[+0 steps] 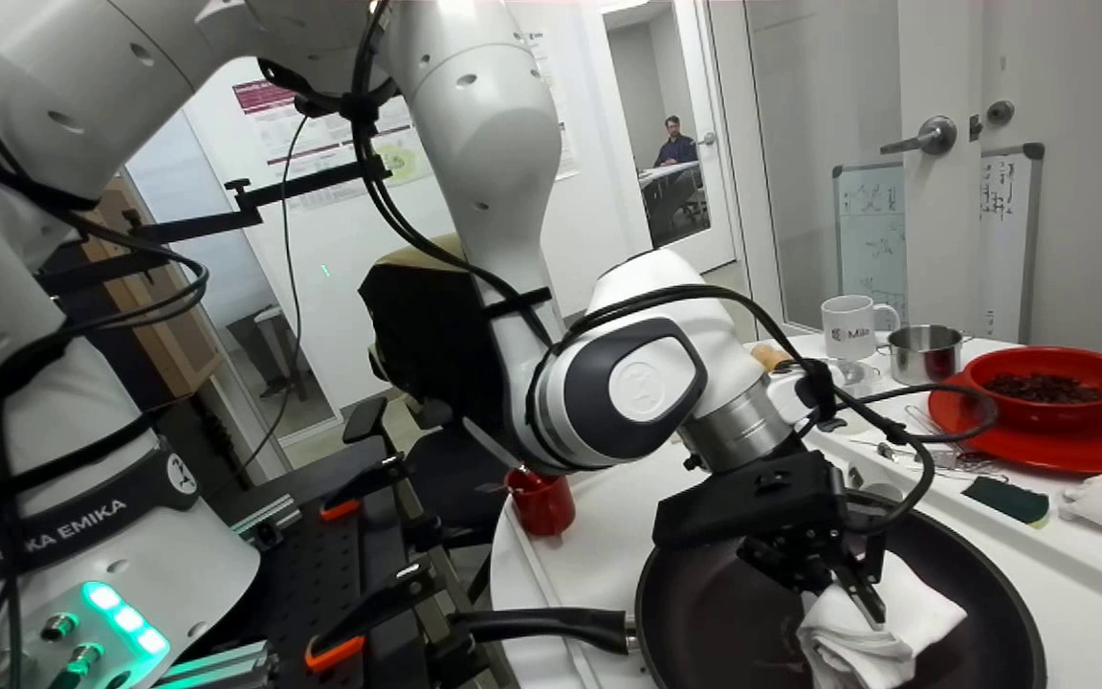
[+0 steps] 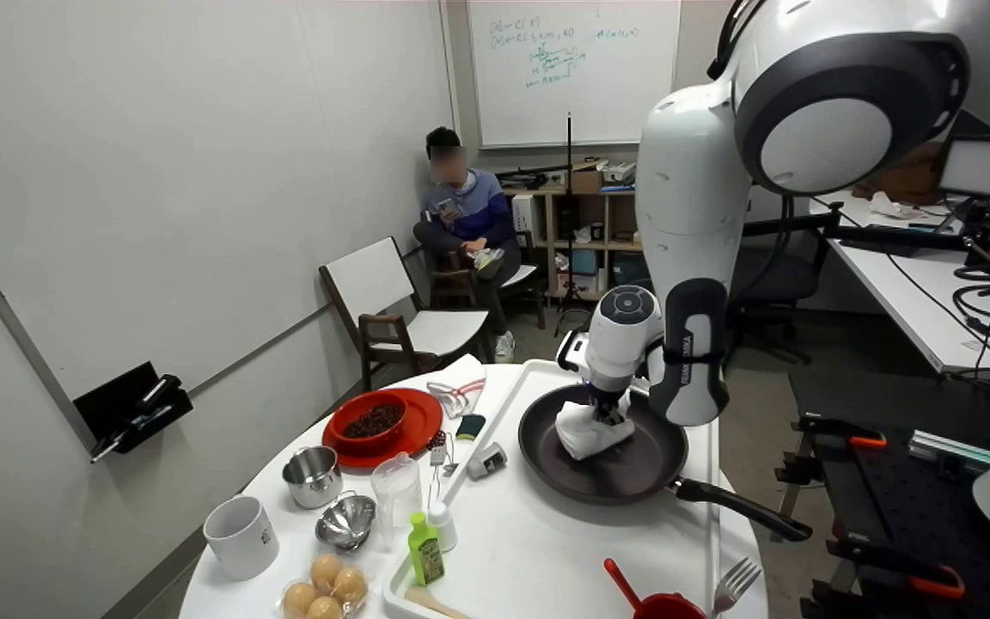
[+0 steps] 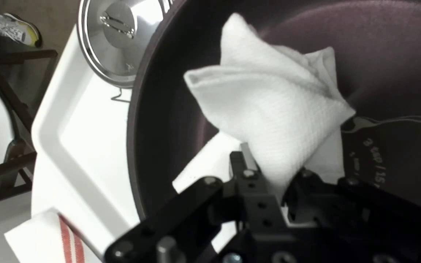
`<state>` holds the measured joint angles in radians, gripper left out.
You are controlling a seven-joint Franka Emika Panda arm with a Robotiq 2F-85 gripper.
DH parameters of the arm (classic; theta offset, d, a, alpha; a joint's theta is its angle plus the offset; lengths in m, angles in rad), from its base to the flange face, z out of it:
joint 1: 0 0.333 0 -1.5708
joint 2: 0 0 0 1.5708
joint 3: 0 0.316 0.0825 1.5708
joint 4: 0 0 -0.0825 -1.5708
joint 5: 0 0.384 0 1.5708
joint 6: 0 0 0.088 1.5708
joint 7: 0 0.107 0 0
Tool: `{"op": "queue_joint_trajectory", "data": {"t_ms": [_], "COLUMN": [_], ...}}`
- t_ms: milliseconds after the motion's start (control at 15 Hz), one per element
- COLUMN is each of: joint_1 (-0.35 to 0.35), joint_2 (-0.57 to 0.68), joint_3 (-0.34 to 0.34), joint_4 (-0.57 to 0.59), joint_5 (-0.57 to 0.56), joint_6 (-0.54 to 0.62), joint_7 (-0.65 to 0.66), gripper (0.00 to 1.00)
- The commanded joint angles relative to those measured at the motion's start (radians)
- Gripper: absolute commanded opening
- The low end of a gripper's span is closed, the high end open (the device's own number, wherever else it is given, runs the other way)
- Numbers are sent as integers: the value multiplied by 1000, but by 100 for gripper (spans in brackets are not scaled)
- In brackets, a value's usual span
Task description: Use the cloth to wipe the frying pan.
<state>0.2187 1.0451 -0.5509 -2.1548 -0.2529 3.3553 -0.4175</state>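
Gripper [image 3: 275,168] was clamped on bunched cloth [image 3: 269,102] in pan [image 2: 607,483], prob. so its loose folds cd wipe w/o scratching.

Your cloth [image 3: 276,106] looks finely textured, your pan [image 2: 624,473] smooth and matt, the pot [image 2: 313,481] shiny metal, the red bowl [image 1: 1048,415] smooth plastic.

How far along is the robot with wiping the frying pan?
Looks done: the cloth is pinched in the gripper and is inside the frying pan. In hand: probably the wiping itself, since the cloth appears to lie against the frying pan's floor. Remaining: likely finishing the wipe and releasing the cloth, not yet let go; how much is wiped, I can't tell.
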Motion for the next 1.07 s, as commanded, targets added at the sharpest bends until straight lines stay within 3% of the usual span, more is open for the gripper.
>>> {"op": "queue_joint_trajectory", "data": {"t_ms": [0,400,1000], "joint_1": [-33,-74,-47], "joint_2": [26,48,91], "joint_3": [-1,-8,-11], "joint_4": [88,179,170], "joint_5": [30,22,3], "joint_6": [-57,-127,-114], "joint_7": [52,127,150], "gripper": [8,8,8]}}
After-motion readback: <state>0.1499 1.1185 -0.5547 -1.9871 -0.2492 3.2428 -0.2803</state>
